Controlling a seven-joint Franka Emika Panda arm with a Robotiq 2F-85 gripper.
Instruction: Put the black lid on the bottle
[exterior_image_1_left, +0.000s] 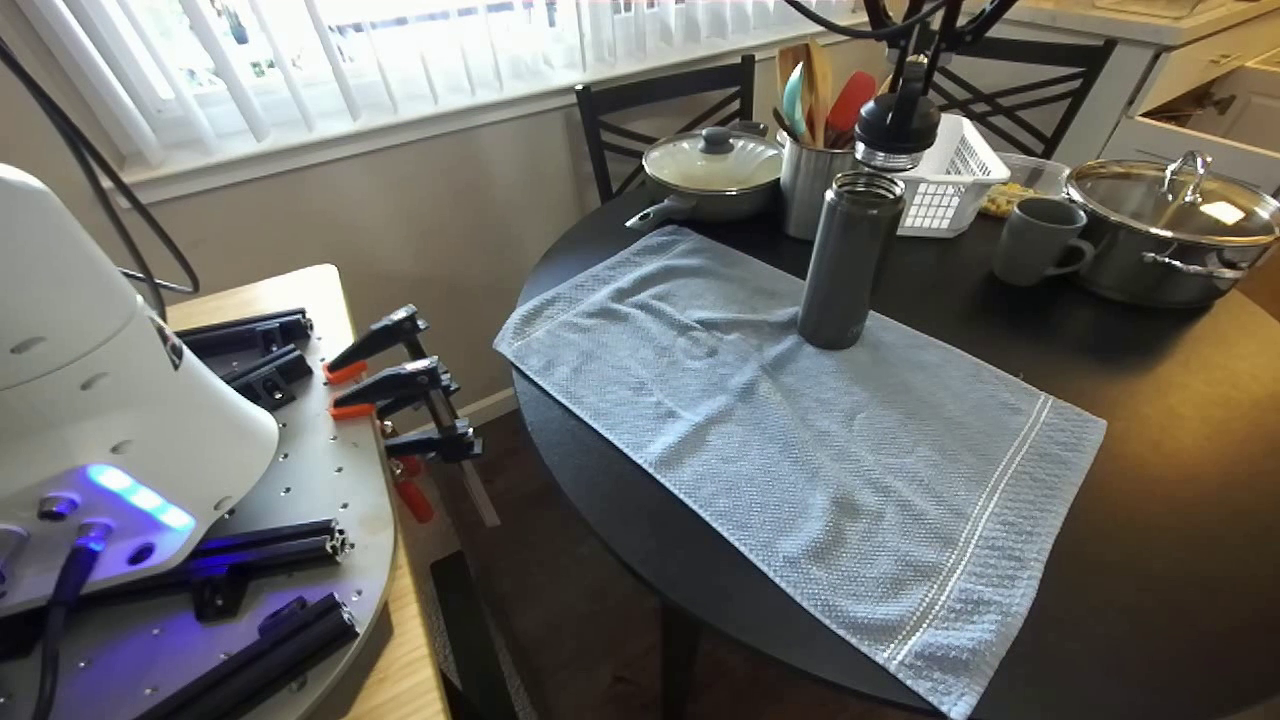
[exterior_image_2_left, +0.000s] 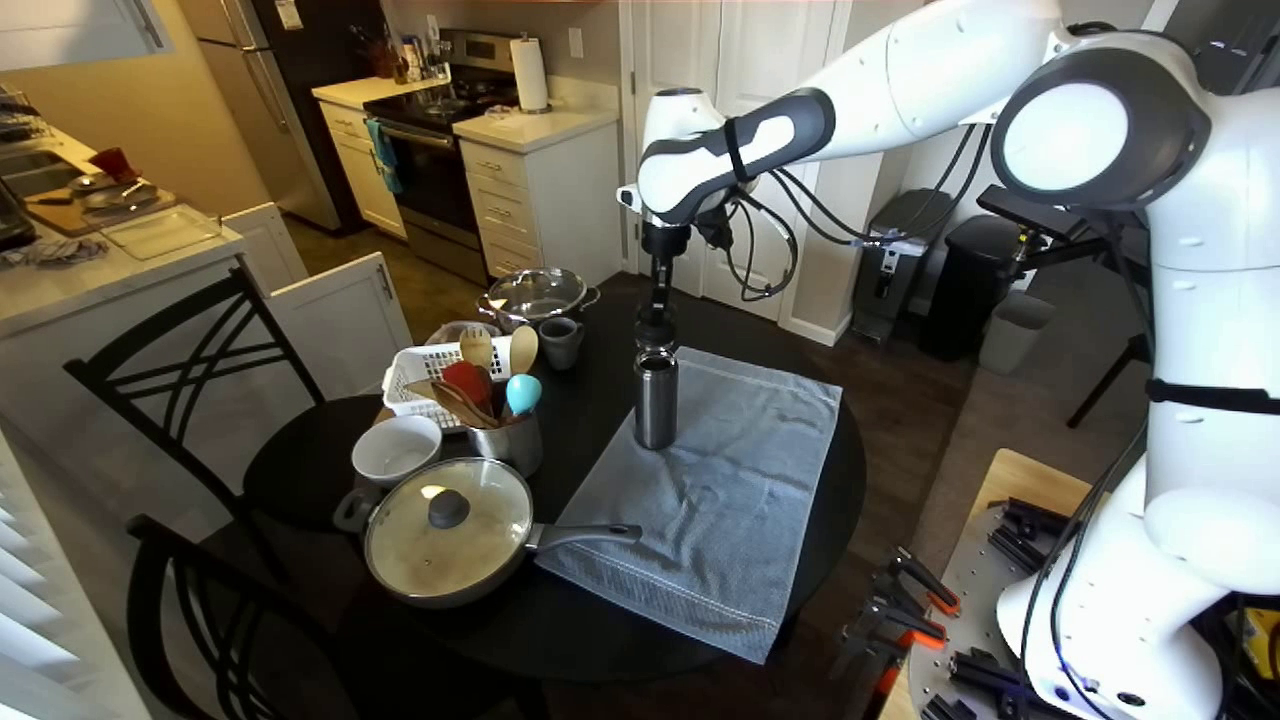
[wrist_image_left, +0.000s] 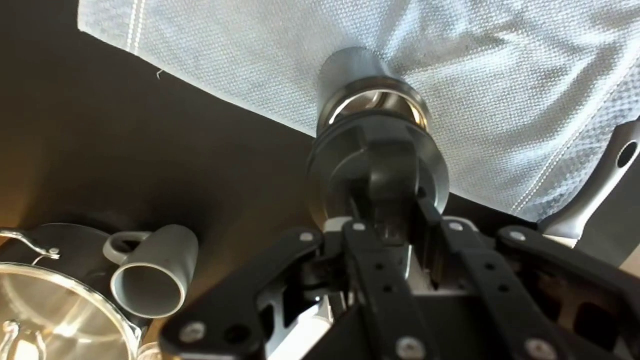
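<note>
A blue-grey woven towel is spread, rumpled, on a round black table. Near it are placed a grey frying pan covered by a round glass lid and a cylindrical metal holder filled with wooden, red and turquoise utensils. Beside the holder are set a round white bowl and a perforated white plastic basket. A grey mug is stood just beside a wide metal pot with a clear lid.
</note>
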